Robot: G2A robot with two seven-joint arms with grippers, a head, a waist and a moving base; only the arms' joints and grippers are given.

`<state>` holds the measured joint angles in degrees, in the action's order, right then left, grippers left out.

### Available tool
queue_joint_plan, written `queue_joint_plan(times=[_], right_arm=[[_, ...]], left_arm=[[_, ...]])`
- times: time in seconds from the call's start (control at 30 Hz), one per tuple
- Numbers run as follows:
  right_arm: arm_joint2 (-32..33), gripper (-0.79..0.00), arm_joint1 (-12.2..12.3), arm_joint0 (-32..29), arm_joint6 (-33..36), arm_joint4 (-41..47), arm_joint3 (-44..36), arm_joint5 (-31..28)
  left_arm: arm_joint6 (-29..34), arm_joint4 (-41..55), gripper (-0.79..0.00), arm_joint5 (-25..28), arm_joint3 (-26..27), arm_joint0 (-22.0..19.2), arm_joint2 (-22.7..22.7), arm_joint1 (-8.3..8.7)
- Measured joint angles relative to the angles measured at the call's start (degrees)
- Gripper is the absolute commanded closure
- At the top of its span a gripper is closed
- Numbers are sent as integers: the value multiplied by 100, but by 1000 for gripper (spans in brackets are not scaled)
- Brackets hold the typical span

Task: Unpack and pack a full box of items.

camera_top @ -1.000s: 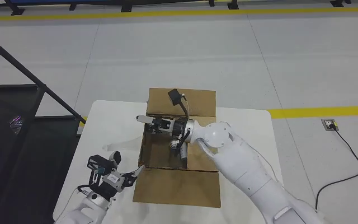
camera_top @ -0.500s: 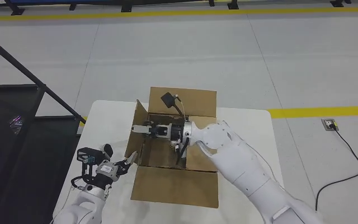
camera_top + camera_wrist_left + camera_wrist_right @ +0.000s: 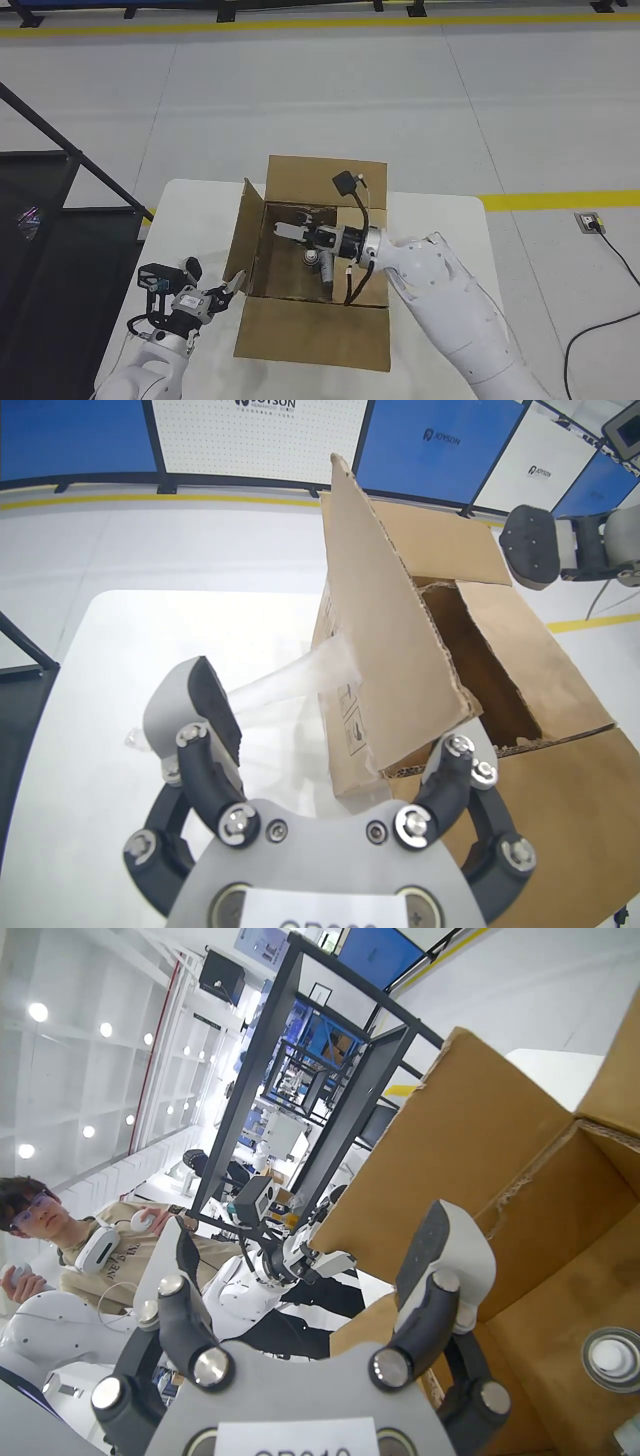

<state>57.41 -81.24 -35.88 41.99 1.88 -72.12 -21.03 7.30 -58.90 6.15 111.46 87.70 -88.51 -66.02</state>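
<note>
The cardboard box (image 3: 325, 182) is brown corrugated paperboard, matt and slightly fibrous, and its cut edges are ragged with the fluting exposed. A strip of clear plastic film (image 3: 300, 675) hanging off its side near the frame's centre looks glossy and wrinkled. The desk (image 3: 115, 635) is white and smooth with a soft sheen. The left tool (image 3: 330, 710) has light grey satin shells, black matt rubbery pads (image 3: 215, 700) and bright metal screws (image 3: 235, 820). The right tool (image 3: 307, 1223) looks the same. Inside the box, a round item (image 3: 607, 1360) shows a shiny silvery rim around a white centre.
</note>
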Motion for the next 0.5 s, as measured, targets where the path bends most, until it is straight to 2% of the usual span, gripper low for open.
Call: queue_joint_plan(times=[0.3,0.5], right_arm=[[64,-785,14,-93,-111,-14,-31,29],[316,-785,93,-427,-172,20,-251,-53]], left_arm=[[-138,-19,-785,9,17,31,-3,-7],[-357,279,-785,-299,139,94,-69,-50]])
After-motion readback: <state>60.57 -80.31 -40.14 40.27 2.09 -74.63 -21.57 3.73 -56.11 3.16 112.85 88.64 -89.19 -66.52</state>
